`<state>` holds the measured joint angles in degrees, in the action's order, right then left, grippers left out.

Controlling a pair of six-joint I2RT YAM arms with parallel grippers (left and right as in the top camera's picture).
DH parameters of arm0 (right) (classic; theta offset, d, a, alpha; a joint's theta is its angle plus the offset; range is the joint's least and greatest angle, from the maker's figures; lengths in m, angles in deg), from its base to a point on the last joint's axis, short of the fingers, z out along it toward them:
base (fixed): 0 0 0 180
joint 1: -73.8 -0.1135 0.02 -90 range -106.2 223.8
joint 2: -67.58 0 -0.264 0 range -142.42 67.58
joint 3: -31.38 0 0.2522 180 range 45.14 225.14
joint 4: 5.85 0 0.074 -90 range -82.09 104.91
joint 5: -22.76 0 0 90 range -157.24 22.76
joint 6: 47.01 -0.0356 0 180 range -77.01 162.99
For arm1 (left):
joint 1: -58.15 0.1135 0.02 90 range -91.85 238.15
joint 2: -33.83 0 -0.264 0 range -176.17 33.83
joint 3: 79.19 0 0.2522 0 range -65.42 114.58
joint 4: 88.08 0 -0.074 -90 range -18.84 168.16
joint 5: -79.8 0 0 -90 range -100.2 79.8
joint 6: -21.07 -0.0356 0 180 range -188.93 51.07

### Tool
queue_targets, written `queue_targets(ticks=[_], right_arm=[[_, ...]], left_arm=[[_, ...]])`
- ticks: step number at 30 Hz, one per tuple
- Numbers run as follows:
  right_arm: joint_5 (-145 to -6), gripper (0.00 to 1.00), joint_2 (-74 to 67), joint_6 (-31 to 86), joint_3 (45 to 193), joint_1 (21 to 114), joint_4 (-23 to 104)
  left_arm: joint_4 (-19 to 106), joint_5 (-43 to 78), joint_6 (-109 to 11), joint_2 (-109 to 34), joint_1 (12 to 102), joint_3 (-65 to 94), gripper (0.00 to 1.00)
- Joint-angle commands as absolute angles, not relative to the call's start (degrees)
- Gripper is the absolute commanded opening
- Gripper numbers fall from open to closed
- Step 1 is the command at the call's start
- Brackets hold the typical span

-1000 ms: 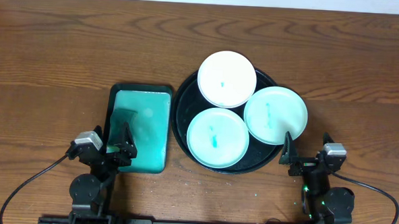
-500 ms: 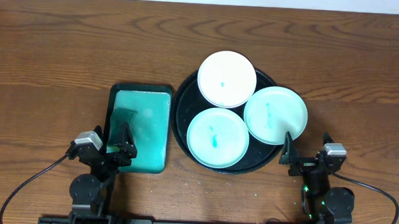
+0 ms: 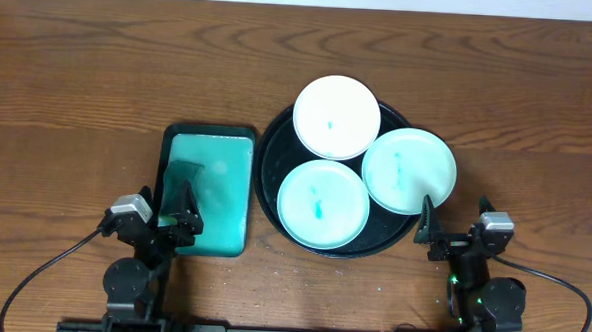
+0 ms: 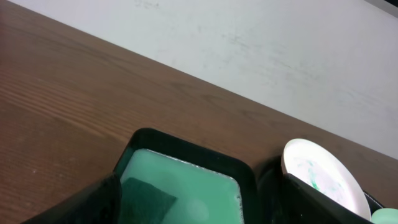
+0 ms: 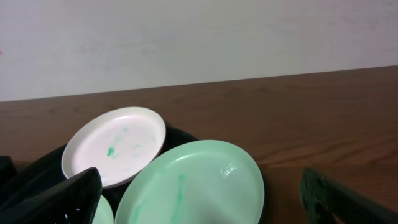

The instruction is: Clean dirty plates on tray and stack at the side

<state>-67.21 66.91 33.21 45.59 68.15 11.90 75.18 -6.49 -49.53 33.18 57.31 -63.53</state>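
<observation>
The round black tray point(image 3: 270, 150) holds three plates: a white plate point(image 3: 336, 116) at the back, a mint plate point(image 3: 408, 170) overhanging the right rim, and a mint plate point(image 3: 322, 204) at the front. Each has a small teal smear. My right gripper point(image 3: 438, 230) is open and empty, just in front of the right mint plate point(image 5: 193, 186); the white plate point(image 5: 115, 146) lies beyond it. My left gripper point(image 3: 177, 213) is open and empty, over the near end of the teal tray. The white plate point(image 4: 317, 174) shows at the right of the left wrist view.
A rectangular teal tray with a black rim point(image 3: 210, 132) lies left of the black tray and holds pale green liquid and a dark green sponge point(image 3: 182, 178). The sponge point(image 4: 146, 199) sits between my left fingers' line of sight. Wooden table point(image 3: 80, 77) all around.
</observation>
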Motion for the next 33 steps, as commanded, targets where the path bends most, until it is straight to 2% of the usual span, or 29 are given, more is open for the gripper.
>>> queue_targets(ticks=[1,29,33], right_arm=[[-66.4,0.99,67.2,33.9,45.5,67.5,12.0],[-65.6,0.99,67.2,33.9,45.5,67.5,12.0],[-69.2,0.99,67.2,31.4,45.5,67.5,11.9]], left_arm=[[74.4,-6.8,-50.5,33.2,57.4,-65.2,0.80],[75.2,-6.7,-50.3,33.2,57.4,-65.2,0.80],[75.7,-5.4,-44.2,33.2,57.4,-65.2,0.80]])
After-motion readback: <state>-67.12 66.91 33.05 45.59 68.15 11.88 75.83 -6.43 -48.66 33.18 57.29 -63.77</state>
